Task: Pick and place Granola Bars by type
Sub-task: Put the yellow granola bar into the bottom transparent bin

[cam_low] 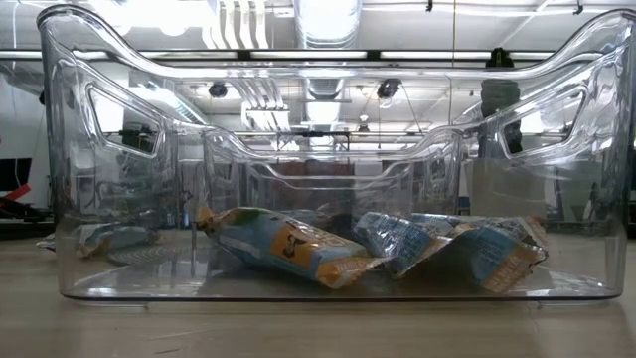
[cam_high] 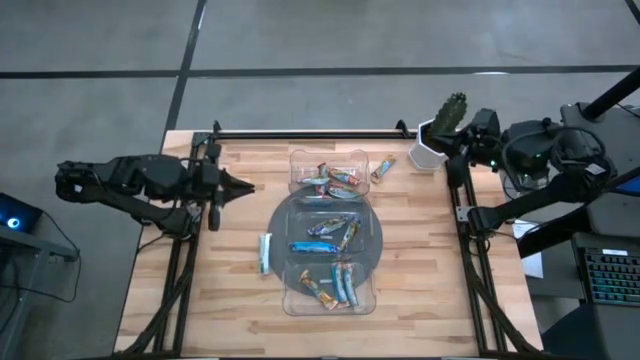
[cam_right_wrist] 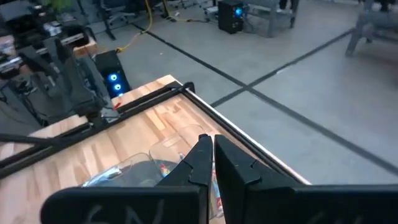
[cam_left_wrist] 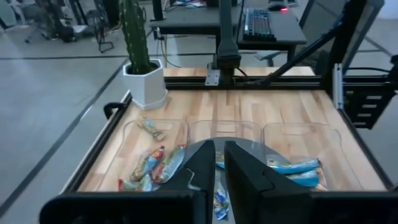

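Observation:
Three clear bins stand in a row mid-table with Granola Bars in them: multicoloured ones at the far end (cam_high: pixel 335 181), dark blue ones in the middle (cam_high: pixel 328 236), and light blue and orange ones at the near end (cam_high: pixel 335 285) (cam_low: pixel 288 249). One light bar (cam_high: pixel 265 252) lies flat on the wood left of the bins. Another (cam_high: pixel 383 168) lies by the row's far right corner. My left gripper (cam_high: pixel 250 187) (cam_left_wrist: pixel 219 152) hovers shut left of the bins, holding nothing. My right gripper (cam_high: pixel 462 148) (cam_right_wrist: pixel 208 144) is shut and empty, drawn back at the far right.
A cactus in a white pot (cam_high: pixel 440 130) (cam_left_wrist: pixel 140 59) stands at the table's far right corner, close to my right arm. Black frame rails (cam_high: pixel 300 133) run along the far, left and right edges. Bare wood lies left and right of the bins.

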Controlling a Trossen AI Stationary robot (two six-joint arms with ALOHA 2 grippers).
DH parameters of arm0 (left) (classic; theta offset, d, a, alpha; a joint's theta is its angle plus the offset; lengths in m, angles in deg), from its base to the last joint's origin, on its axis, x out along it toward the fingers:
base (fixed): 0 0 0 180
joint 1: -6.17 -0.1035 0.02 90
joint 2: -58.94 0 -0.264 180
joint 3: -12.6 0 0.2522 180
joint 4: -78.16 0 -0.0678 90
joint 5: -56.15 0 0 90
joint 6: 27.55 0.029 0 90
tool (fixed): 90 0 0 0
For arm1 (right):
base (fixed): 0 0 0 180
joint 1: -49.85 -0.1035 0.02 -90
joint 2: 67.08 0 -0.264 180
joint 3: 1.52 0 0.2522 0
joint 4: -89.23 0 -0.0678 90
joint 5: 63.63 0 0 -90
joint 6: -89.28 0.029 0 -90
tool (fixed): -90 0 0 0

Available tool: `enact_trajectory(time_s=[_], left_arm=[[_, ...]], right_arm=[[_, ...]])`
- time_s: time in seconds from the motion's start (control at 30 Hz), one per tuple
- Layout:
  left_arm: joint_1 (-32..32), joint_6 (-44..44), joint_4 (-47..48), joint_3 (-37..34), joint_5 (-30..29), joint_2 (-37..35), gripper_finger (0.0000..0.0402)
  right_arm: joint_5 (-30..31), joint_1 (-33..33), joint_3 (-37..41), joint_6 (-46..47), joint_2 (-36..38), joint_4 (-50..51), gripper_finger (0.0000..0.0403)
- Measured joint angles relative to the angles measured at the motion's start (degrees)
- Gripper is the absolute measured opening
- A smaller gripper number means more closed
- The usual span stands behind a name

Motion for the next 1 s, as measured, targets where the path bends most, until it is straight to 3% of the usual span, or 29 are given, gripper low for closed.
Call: enact_trajectory(time_s=[0.23,0.47,0.73,0.9,1.0], left_arm=[[0.00,1.13,0.00,0.10,-0.53,-0.19,0.0018],[0.00,1.24,0.12,0.06,-0.53,-0.08,0.0018],[0.00,1.12,0.20,0.05,-0.53,-0.08,0.0018],[0.02,1.06,0.22,0.04,-0.53,-0.06,0.0018],[0.02,0.39,0.22,0.04,-0.52,-0.06,0.0018]], right_arm=[[-5.66,3.57,-4.51,-1.67,-0.33,-0.05,0.0011],[-6.49,6.08,-12.95,-4.57,-4.45,0.89,0.0029],[-6.54,9.10,-23.63,0.18,-12.37,10.52,0.0054],[-6.63,11.48,-28.33,0.98,-16.99,10.97,0.0063],[-6.43,13.71,-29.79,6.19,-18.79,11.17,0.0064]])
